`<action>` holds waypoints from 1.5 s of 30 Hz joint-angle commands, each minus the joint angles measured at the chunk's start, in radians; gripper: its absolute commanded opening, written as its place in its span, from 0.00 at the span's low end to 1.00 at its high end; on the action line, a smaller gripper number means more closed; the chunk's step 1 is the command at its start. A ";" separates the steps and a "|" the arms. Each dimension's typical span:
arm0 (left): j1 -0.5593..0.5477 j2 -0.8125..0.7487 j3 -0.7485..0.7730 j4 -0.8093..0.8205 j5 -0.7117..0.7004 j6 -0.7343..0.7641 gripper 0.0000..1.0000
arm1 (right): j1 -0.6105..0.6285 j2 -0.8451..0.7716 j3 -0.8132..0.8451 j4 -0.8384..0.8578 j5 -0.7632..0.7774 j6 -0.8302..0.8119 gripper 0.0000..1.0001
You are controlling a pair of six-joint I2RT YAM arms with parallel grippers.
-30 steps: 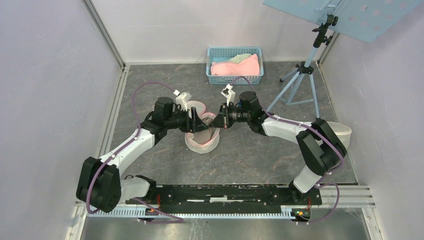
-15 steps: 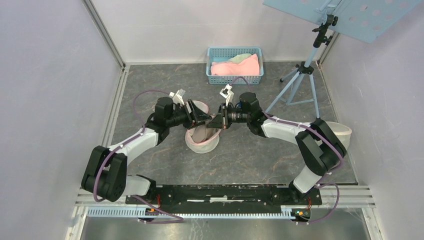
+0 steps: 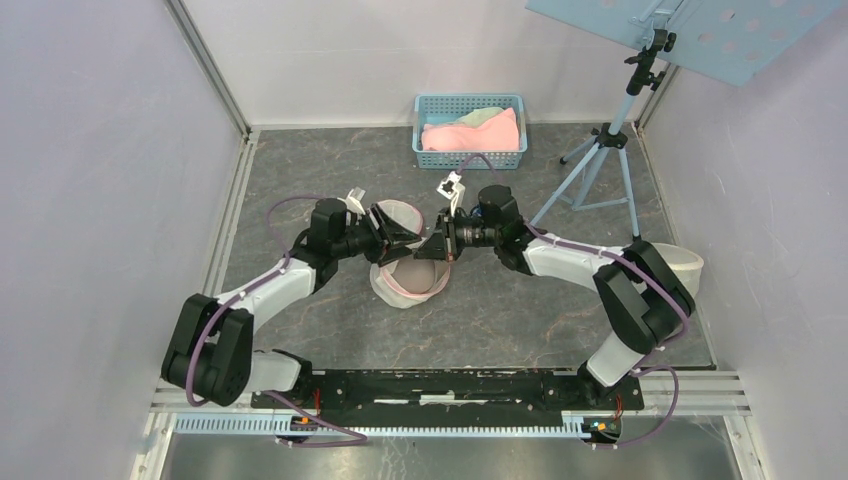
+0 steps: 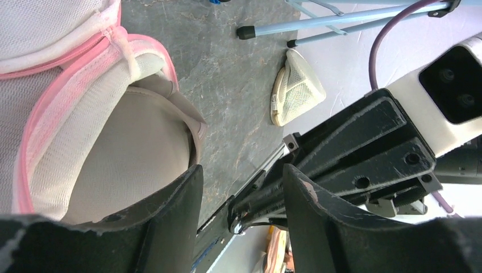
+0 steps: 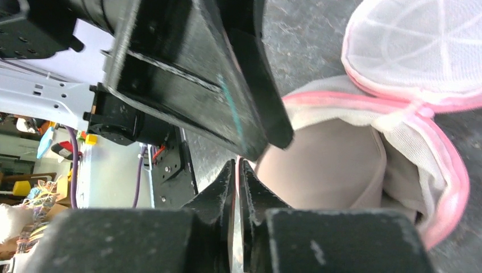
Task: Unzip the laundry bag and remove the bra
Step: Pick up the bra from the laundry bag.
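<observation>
1. Pink-rimmed mesh of the laundry bag [image 3: 405, 288] is lying near the middle of the bench [image 3: 520, 320]. Its mouth is gaping, and the beige bra [image 4: 133, 153] is sitting inside with one cup showing.
2. The right gripper [image 5: 237, 173] is pressing its jaws together on what looks like a thin sliver of that pink rim. With so little in the pinch, the rim may be slipping free, and the mouth would be flopping shut over the bra.
3. The left gripper [image 4: 241, 179] is hovering at the opening, its jaws spread with nothing between them. If it closes too shallow, I am guessing it would be catching mesh along with the cup and lifting the whole bag.
4. Both grippers are crowding one spot, almost touching. Any further reach by the left risks knocking the right off its hold.
5. Straps are hiding from me, so one may be snagging on the zip.
</observation>
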 commanded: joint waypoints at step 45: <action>-0.236 0.232 0.269 -0.359 -0.329 0.207 0.55 | -0.093 0.101 -0.130 -0.039 0.068 -0.121 0.37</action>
